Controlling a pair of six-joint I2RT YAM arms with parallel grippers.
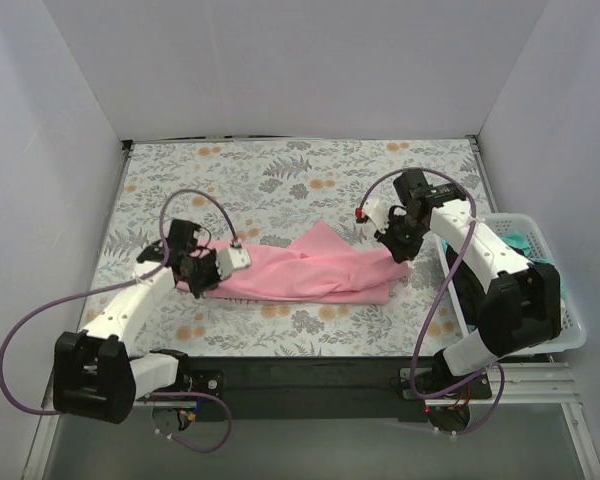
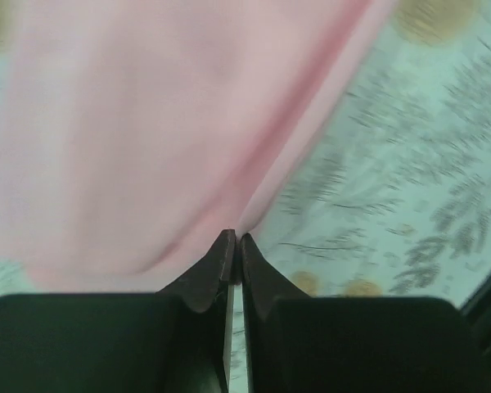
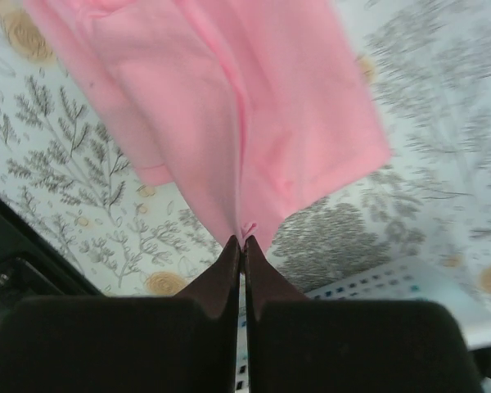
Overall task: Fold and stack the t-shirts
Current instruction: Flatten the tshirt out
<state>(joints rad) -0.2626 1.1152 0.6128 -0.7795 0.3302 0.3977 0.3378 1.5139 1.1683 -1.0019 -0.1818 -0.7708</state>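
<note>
Plainly, we had our left gripper (image 2: 235,239) clenched on the left end of the pink t-shirt (image 1: 310,272), which stretched between both grippers over the near half of the patterned sheet (image 1: 280,180). Our right gripper (image 3: 242,242) pinched the shirt's right end just as tightly. We judged that such thin pinches might slip, or that uneven pulling might bunch the wrinkled cloth and spoil the fold. Our left arm reached low, forearm angled inward. Our right arm arched high, wrist bent down, beside the white basket (image 1: 555,260).
</note>
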